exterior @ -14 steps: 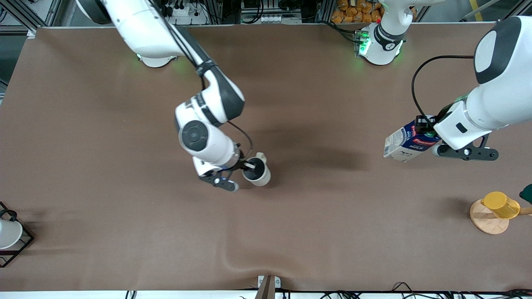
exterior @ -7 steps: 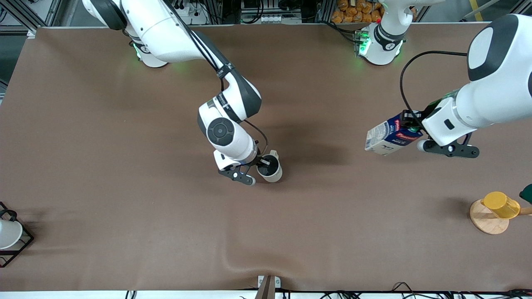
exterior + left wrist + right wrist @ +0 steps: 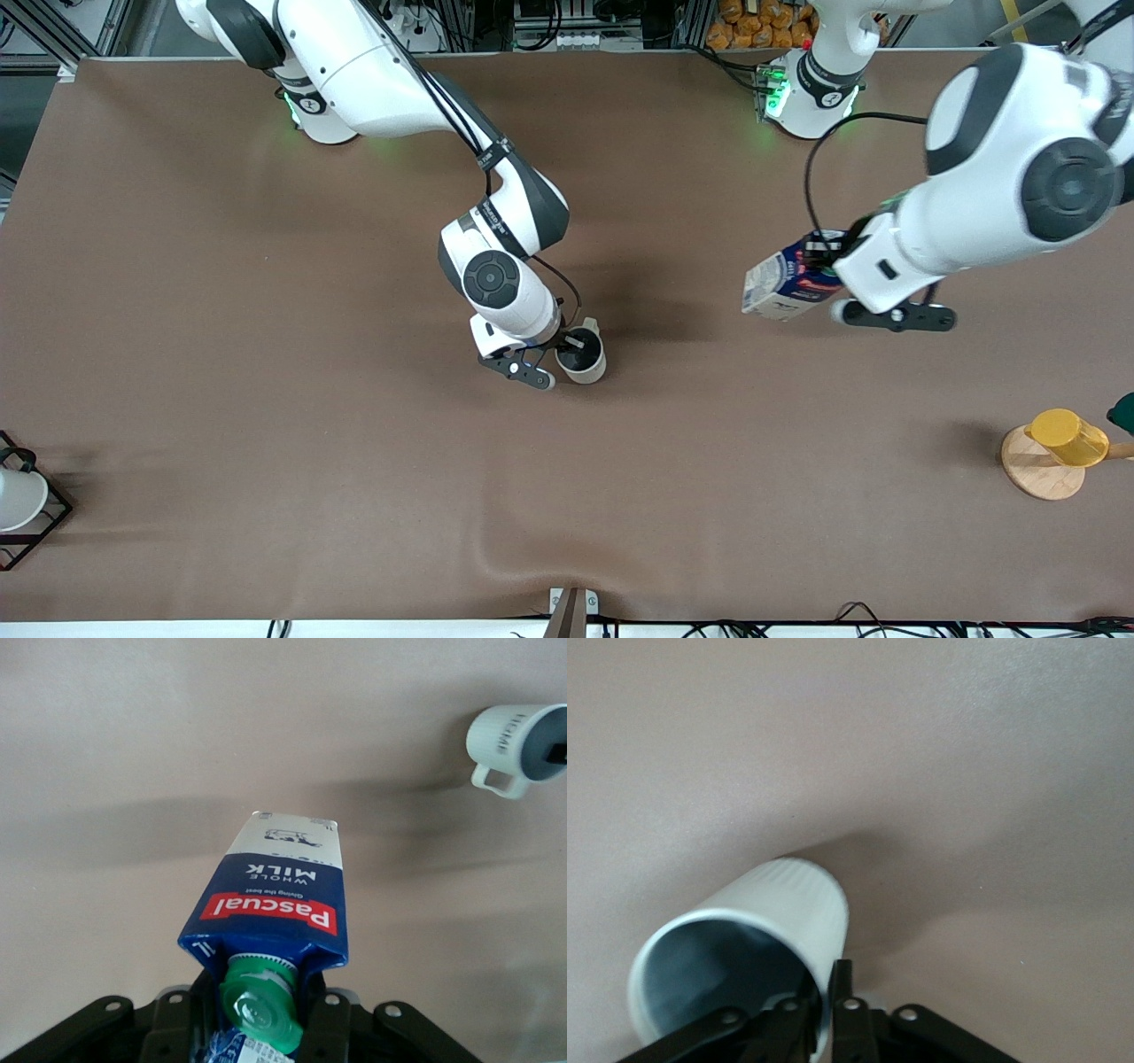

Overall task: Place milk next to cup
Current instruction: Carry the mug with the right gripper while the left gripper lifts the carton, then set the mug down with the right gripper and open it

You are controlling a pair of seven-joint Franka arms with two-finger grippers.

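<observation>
My left gripper (image 3: 828, 266) is shut on the milk (image 3: 784, 285), a blue and white carton held tilted in the air over the table, toward the left arm's end. In the left wrist view the fingers (image 3: 328, 1019) clamp the milk (image 3: 275, 895) at its top, beside the green cap (image 3: 259, 1010). My right gripper (image 3: 567, 341) is shut on the rim of the pale cup (image 3: 585, 356), upright and low at the table's middle. The right wrist view shows one finger inside and one finger (image 3: 842, 988) outside the cup's (image 3: 771, 912) wall. The cup also shows in the left wrist view (image 3: 509, 740).
A yellow cup (image 3: 1067, 437) hangs on a wooden mug stand near the left arm's end. A dark green thing (image 3: 1123, 412) shows at the frame edge beside it. A white cup (image 3: 16, 498) sits in a black wire rack (image 3: 53, 523) at the right arm's end.
My left gripper has carried the milk toward the cup. My right gripper has moved the cup toward the left arm's end, more slowly in the last half second.
</observation>
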